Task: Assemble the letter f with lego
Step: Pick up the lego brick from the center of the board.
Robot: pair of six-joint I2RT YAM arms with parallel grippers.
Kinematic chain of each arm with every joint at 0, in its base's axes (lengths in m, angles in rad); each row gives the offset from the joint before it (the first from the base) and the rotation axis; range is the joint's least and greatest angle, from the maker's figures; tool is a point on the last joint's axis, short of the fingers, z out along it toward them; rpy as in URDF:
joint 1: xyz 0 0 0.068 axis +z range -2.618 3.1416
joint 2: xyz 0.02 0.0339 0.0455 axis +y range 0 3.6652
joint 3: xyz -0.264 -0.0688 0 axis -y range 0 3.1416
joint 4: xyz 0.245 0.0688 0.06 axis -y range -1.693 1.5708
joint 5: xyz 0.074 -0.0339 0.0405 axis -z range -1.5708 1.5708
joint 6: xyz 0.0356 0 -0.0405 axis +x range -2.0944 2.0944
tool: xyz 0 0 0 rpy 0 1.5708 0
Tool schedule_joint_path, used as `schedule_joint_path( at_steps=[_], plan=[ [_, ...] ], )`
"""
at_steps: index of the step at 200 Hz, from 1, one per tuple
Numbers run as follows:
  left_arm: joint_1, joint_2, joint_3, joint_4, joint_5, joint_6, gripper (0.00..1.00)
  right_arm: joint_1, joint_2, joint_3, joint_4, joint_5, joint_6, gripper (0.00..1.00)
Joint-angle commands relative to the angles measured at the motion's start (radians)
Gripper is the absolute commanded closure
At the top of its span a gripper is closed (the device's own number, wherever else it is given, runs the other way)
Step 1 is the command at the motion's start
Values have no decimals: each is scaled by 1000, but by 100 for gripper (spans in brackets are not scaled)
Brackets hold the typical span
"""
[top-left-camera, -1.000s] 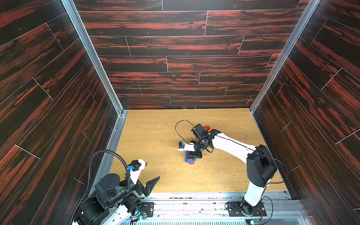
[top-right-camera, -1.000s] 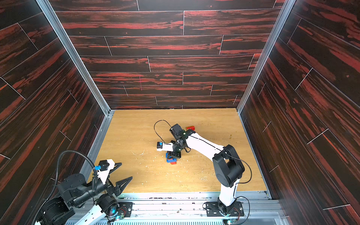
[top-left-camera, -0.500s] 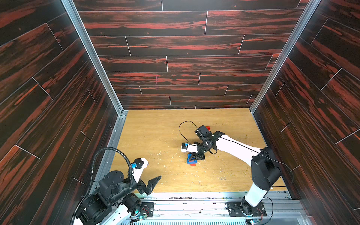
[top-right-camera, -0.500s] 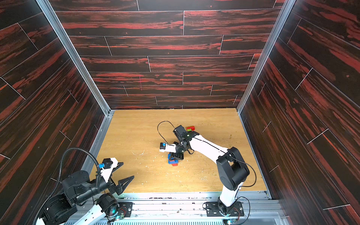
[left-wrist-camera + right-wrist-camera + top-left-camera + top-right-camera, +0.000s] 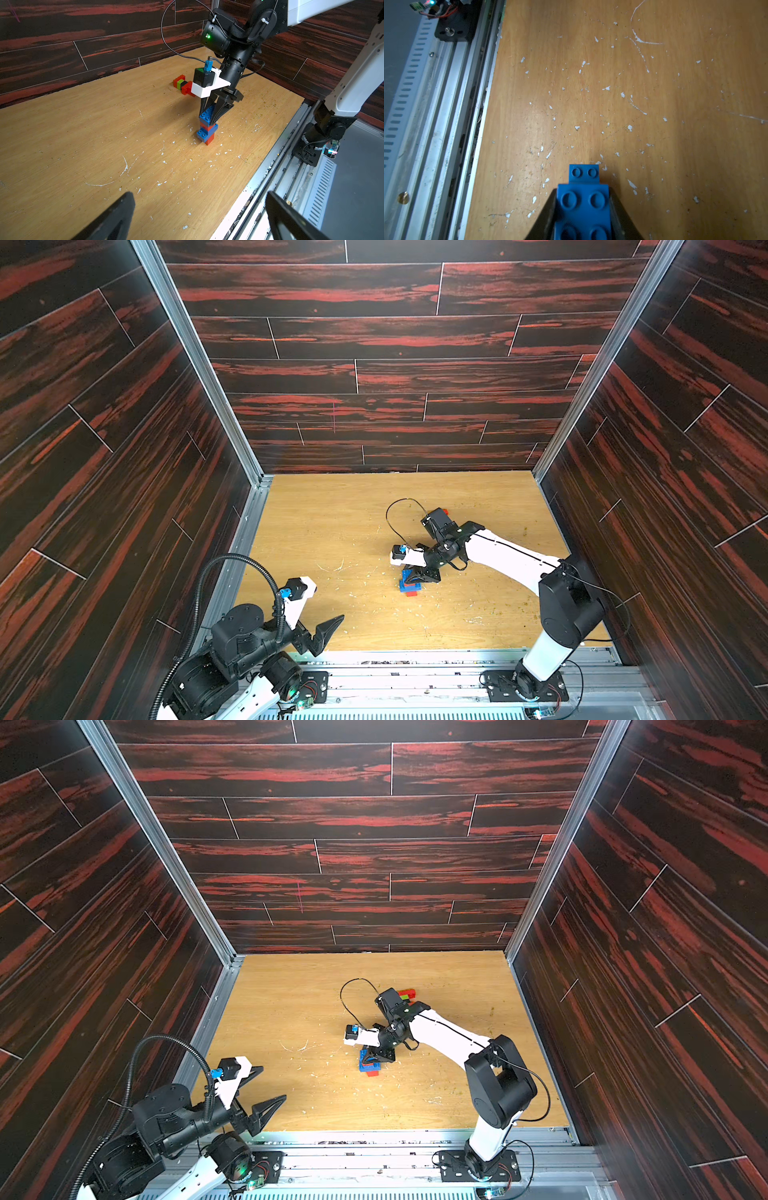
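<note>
A small lego tower (image 5: 206, 133) of alternating blue and red bricks hangs over mid-table, also in both top views (image 5: 409, 588) (image 5: 370, 1068). My right gripper (image 5: 211, 121) (image 5: 411, 577) (image 5: 369, 1057) holds it from above, shut on the top blue brick (image 5: 583, 207) (image 5: 205, 115). In the right wrist view a lower blue brick (image 5: 584, 173) juts out past the right gripper (image 5: 583, 190). Farther back lies a row of red, lime green and black bricks (image 5: 182, 84) (image 5: 406, 994). My left gripper (image 5: 199, 204) (image 5: 328, 605) (image 5: 271, 1085) hovers open and empty near the front left.
A metal rail (image 5: 415, 659) borders the table's front edge, carrying both arm bases. Dark wood-patterned walls (image 5: 374, 364) close in the left, back and right sides. White flecks and scratches (image 5: 124, 166) dot the wooden tabletop.
My right gripper, still shut on the top blue brick, has drifted a little toward the front right with the tower. The left arm has shifted slightly to the right.
</note>
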Motion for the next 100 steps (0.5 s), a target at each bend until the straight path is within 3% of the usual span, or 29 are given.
schedule_joint_path(
  at_steps=[1, 55, 100],
  plan=[
    [-5, 20, 14, 3, -1, 6, 0, -3, -5, -16, 88, -73, -16, 66],
    [-5, 69, 16, 9, -29, 20, 0, -2, 3, -18, 150, -74, -10, 66],
    [1, 176, 27, 107, -138, 126, 0, -10, -25, 64, 27, -89, -45, 66]
  ],
)
